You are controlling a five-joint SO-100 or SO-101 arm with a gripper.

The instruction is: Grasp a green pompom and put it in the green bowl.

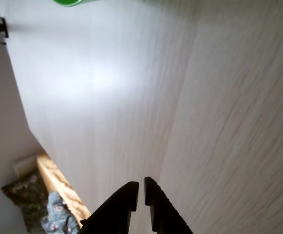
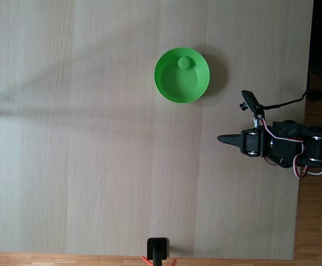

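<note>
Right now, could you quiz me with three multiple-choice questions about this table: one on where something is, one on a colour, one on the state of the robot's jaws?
1. Where is the green pompom?
A. On the bare table beside the bowl
B. Inside the green bowl
C. Between the jaws

2. What colour is the bowl?
A. Red
B. Blue
C. Green

3. How do the jaws of the gripper stand?
A. Almost closed, holding nothing
B. Wide open
C. Clamped on the pompom

Answers:
1 B, since the fixed view shows the small ball lying within the bowl's rim, toward its upper edge.
2 C, as the bowl is bright green in the fixed view.
3 A, because the wrist view shows the two dark tips nearly together with only a thin slit and nothing between them.
</note>
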